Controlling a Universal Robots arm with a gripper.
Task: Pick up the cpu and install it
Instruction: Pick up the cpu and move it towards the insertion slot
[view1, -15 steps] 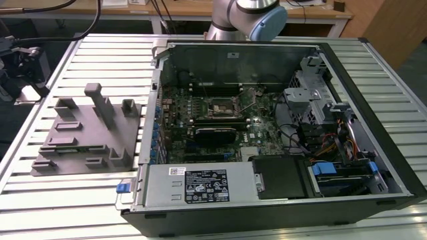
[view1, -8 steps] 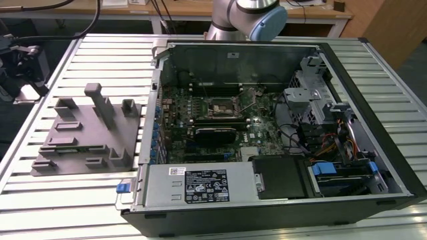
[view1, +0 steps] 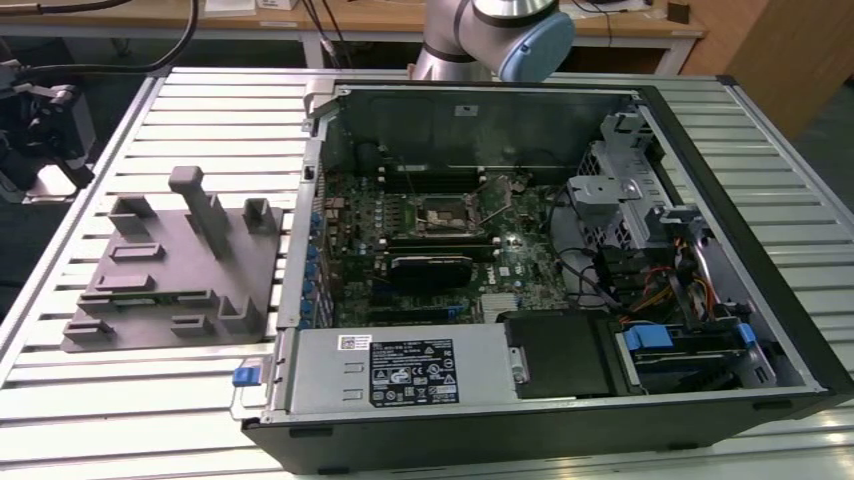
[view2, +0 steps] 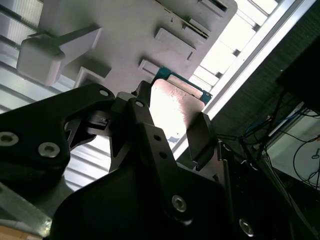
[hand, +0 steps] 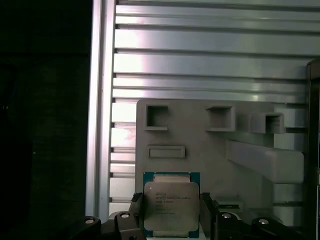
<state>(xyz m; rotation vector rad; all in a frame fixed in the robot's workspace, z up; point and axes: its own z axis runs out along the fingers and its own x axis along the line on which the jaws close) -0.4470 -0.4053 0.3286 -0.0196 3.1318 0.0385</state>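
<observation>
Clamping the silver-topped square cpu (hand: 171, 202), the black claw (hand: 171, 209) hovers over the grey plastic tray (hand: 200, 150) at the open computer case's (view1: 534, 440) nine o'clock.

Exterior view high, looking down on case (view1: 467, 125) and grey tray (view1: 150, 272); both wrist views nearer, facing tray.

A slatted aluminium desk (view1: 160, 110) spreads across the exterior view, its ribs catching pale light. Beyond its far edge, at twelve o'clock, stands a wooden table (view1: 360, 20) on white legs, with black cables (view1: 195, 30) drooping before it at eleven. A wooden panel (view1: 787, 50) rises at one o'clock. Dark floor (view1: 16, 240) lies at nine o'clock.
</observation>
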